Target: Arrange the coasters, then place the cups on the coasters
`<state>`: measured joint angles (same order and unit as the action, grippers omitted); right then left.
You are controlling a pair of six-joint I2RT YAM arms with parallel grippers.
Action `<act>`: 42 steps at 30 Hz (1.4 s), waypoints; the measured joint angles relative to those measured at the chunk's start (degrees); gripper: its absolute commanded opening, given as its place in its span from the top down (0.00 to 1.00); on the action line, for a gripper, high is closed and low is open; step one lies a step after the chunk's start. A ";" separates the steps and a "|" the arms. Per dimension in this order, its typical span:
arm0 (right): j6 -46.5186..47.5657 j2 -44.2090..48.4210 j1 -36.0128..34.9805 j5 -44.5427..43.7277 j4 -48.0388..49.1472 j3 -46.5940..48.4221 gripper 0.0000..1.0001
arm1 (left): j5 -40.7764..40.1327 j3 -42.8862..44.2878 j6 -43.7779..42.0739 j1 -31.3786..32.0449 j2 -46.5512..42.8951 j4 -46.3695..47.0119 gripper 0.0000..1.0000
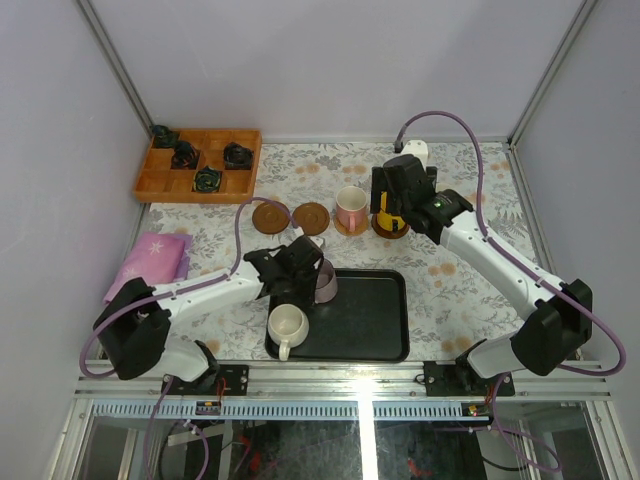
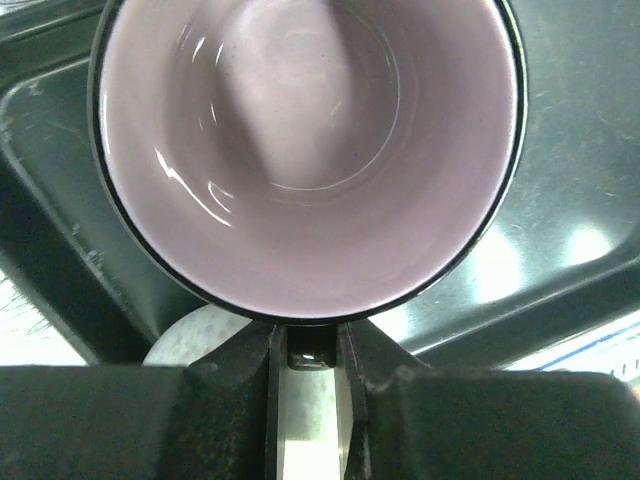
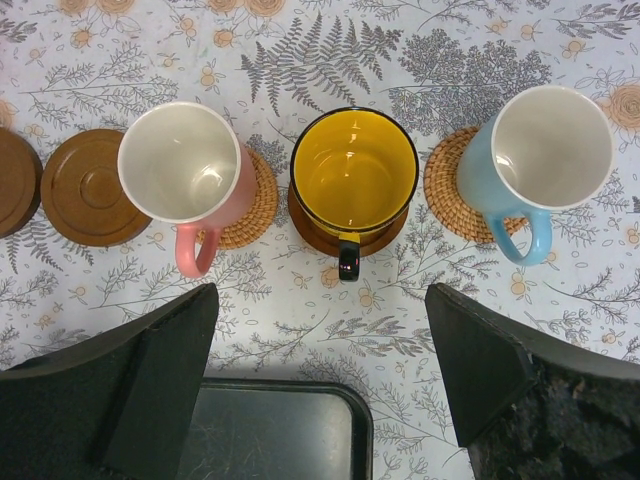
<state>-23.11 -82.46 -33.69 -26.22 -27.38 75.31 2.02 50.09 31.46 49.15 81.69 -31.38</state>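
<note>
1. Tray, black, lies at the middle of the tabletop's near edge.
2. Left claw is clenched: fingers stand close together, pinching the dark handle of the mauve cup. That cup is upright in the far-left part of the tray.
3. Cream cup is upright in the tray's near-left corner, handle toward the near edge. It is just beside the left claw and near the mauve cup, so that corner is crowded.
4. Right claw is released, fingers spread wide with nothing between them. It hangs over the yellow cup.
5. A row runs across the middle of the tabletop, between the tray and the far edge. From the left edge:
   - first bare coaster
   - second bare coaster, just beside the first
   - pink cup on a woven coaster
   - yellow cup on a dark wood coaster
   - light blue cup on another woven coaster
6. All three cups in the row turn their handles toward the tray. In the top view the right arm covers the light blue cup.
7. Wooden divided box sits at the far-left corner, with small dark items in its compartments.
8. Pink cloth lies by the left edge. Box and cloth are both well apart from the cups.
</note>
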 measured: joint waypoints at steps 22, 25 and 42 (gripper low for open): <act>0.63 0.00 1.09 -1.62 2.93 -1.05 0.11 | -15.19 26.99 -5.57 -17.49 17.33 -6.36 1.00; 0.66 0.00 1.51 -1.86 2.93 -1.05 0.11 | -14.25 30.32 -5.97 -18.91 22.01 -6.03 1.00; 0.68 -0.11 3.26 -2.21 2.95 -1.05 0.11 | -8.90 35.30 -6.19 -19.63 29.66 -2.89 1.00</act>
<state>-22.44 -82.56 -30.44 -28.42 -24.43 74.26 -6.87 85.38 25.28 29.52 111.35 -34.26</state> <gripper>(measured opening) 0.888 0.154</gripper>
